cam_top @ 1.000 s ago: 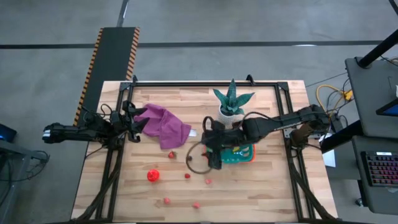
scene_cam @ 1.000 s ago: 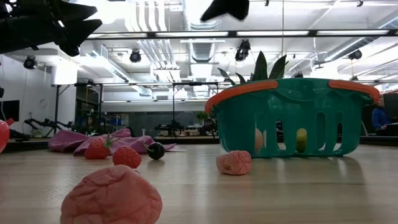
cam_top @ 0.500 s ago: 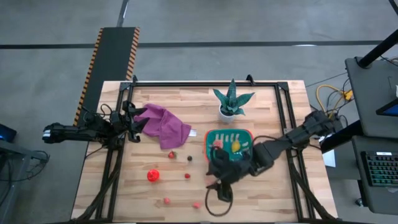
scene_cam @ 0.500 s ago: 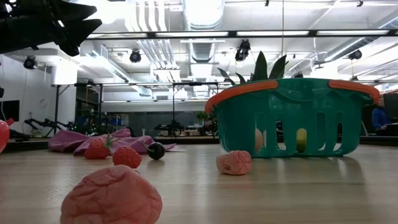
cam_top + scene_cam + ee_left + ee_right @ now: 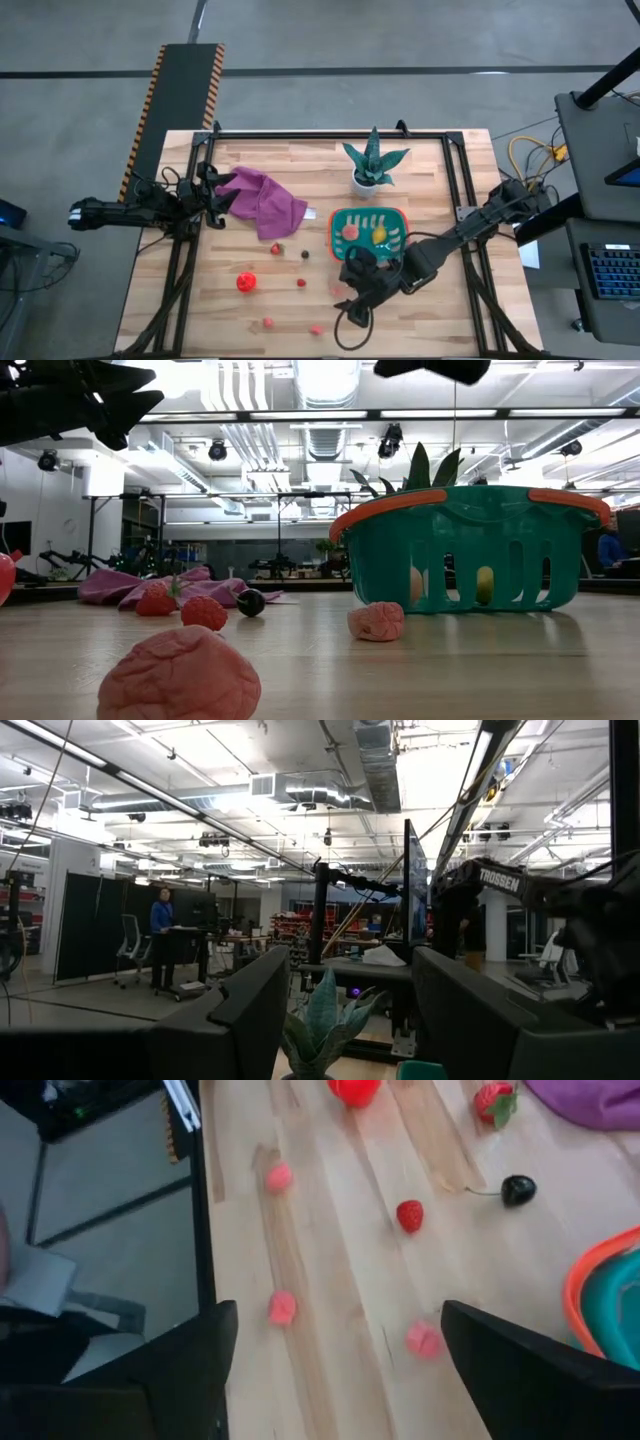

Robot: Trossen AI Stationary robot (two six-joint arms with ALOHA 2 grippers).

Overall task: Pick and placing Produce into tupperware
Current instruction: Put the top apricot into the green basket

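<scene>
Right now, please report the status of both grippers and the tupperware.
Right gripper open, empty, above pink produce beside tupperware. Left gripper parked at purple cloth, empty. Nothing blocking.

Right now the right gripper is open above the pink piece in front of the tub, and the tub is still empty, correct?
Not quite: the tub is not empty. The high view shows a pink piece and a yellow piece already inside it. The rest holds: the right gripper is open above the pink piece lying on the table in front of the tub.
</scene>
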